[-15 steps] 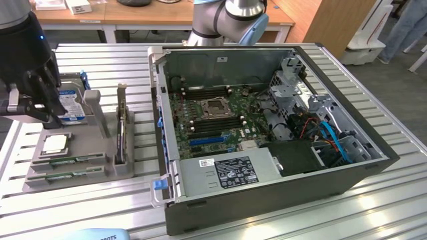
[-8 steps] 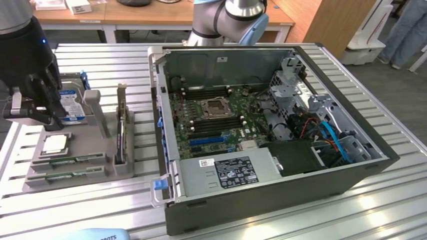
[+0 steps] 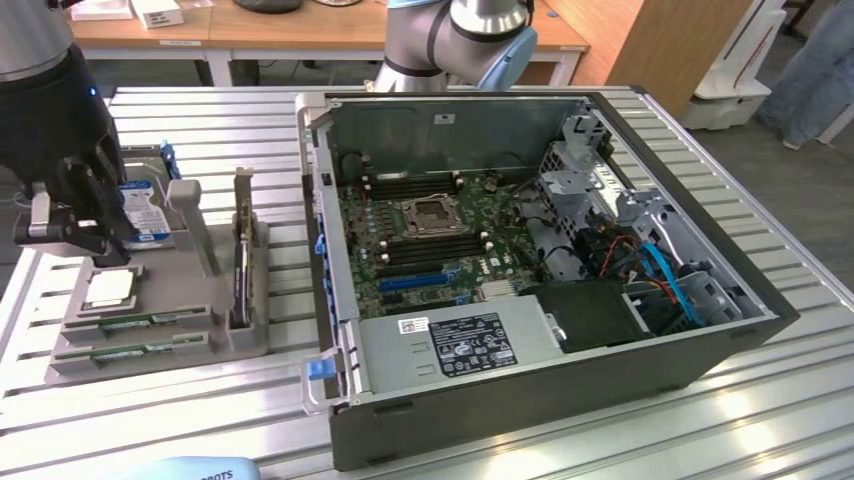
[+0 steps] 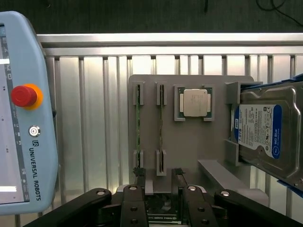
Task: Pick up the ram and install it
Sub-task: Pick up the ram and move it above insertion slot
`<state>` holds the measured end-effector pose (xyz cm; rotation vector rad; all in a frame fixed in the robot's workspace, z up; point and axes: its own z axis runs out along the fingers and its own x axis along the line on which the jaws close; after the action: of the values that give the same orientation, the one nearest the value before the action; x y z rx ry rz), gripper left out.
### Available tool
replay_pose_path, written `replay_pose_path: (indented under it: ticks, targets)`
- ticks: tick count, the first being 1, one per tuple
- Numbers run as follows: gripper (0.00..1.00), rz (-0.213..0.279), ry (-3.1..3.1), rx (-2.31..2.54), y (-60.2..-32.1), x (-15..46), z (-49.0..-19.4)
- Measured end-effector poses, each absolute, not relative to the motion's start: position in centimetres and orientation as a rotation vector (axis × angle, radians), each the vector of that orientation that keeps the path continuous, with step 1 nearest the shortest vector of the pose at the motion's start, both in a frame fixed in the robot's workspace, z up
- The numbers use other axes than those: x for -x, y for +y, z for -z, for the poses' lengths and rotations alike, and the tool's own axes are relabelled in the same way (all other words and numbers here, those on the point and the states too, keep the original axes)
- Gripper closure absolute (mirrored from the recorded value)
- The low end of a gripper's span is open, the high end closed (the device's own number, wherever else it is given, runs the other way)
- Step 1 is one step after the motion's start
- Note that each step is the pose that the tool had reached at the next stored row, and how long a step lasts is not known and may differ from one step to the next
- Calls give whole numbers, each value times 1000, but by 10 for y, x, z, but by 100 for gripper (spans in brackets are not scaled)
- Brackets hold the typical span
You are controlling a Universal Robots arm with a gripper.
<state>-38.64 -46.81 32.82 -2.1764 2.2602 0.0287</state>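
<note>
The gripper point(image 4: 157, 182) hovers above the grey holder point(image 4: 199, 142), fingers apart. The ram point(image 4: 138, 127) sits edgewise in the holder's outermost slots.

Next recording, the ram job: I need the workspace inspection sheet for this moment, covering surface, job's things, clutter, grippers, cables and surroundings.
Surface: slatted aluminium table carrying a grey holder and an open computer case.
Job's things: two ram sticks on edge in the holder's slots, neither lifted; motherboard exposed in the case.
Clutter: processor, hard drive and an upright card in the holder; teach pendant apart from the holder.
Grippers: gripper above the holder, fingers open, holding nothing.
Cables: blue and red leads inside the case.
Surroundings: wooden desks; a robot arm joint beyond the case.
</note>
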Motion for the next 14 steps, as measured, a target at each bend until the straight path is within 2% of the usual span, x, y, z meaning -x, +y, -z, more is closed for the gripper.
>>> replay_pose_path:
  ticks: [14]
  targets:
    - [65,-29,2239,2199,-468,386,-313]
